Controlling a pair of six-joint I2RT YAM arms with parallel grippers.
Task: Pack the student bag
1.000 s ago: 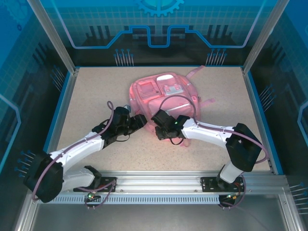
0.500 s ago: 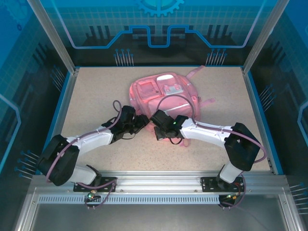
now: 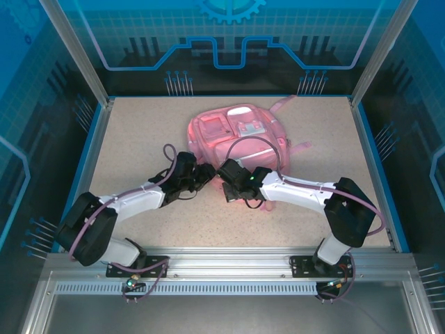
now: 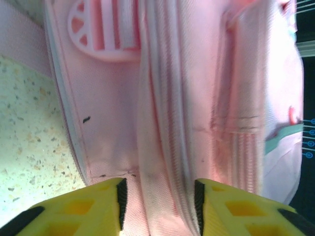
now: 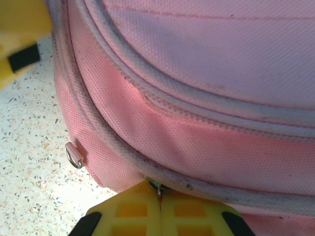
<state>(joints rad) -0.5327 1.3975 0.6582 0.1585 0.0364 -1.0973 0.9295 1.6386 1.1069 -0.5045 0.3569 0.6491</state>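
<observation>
The student bag (image 3: 240,136), pink with pale patches, lies flat at the middle back of the table. My left gripper (image 3: 208,173) is at its near left corner, and in the left wrist view the gripper (image 4: 157,199) is part open over a ridge of the student bag (image 4: 167,123) along a zip seam, fabric filling the gap between the pads. My right gripper (image 3: 226,179) is at the bag's near edge. The right gripper (image 5: 160,196) has its yellow fingers pressed together on a small metal zip pull (image 5: 158,187) below the piped seam of the student bag (image 5: 206,142).
A metal ring (image 5: 74,155) hangs on a tab at the bag's corner. Pink straps (image 3: 281,106) trail off the bag's far right. The speckled tabletop (image 3: 132,132) is bounded by blue side rails (image 3: 372,160) and frame posts. The left fingertip (image 5: 19,46) shows close by in the right wrist view.
The left arm's elbow swung in and its jaws narrowed onto the bag's fabric. The right jaws closed fully on the zip pull. The bag has stayed in place.
</observation>
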